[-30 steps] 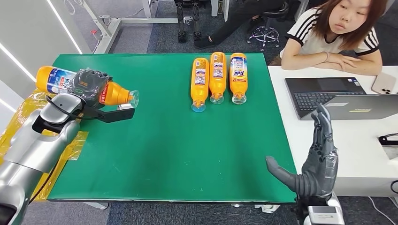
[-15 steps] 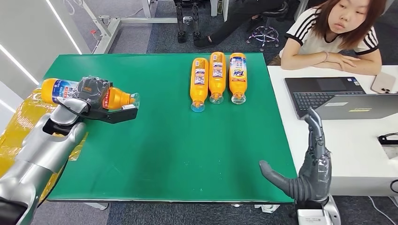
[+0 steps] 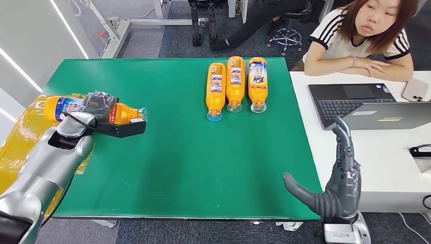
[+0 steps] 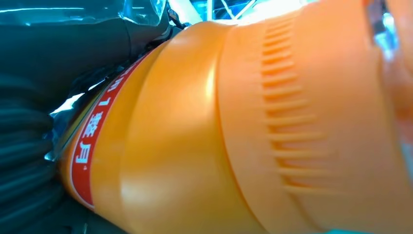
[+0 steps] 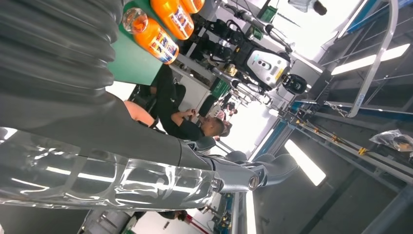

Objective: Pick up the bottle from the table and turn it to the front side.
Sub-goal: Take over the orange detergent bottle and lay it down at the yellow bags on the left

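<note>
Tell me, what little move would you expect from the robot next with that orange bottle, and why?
Probably a gentle lowering. The left hand grips the orange bottle lying sideways, well above the green table's left edge, so opening the fingers there looks too early. Three bottles already lie in a row at the far side; the right hand hangs open, idle.

The bottle point(image 3: 66, 108) in the left hand point(image 3: 99, 105) is glossy orange plastic, smooth but for moulded ribs, with a shiny printed label point(image 4: 90, 146). That hand looks dark and matt under crinkled clear film. The counter point(image 3: 203, 152) is matt green, evenly smooth. The 3 bottles point(image 3: 236, 84) at its far side share the same glossy orange plastic. The left arm point(image 3: 45, 168) is brushed silver metal. The right hand point(image 3: 339, 178) is dark grey, faintly shiny, film-wrapped in the right wrist view.
</note>
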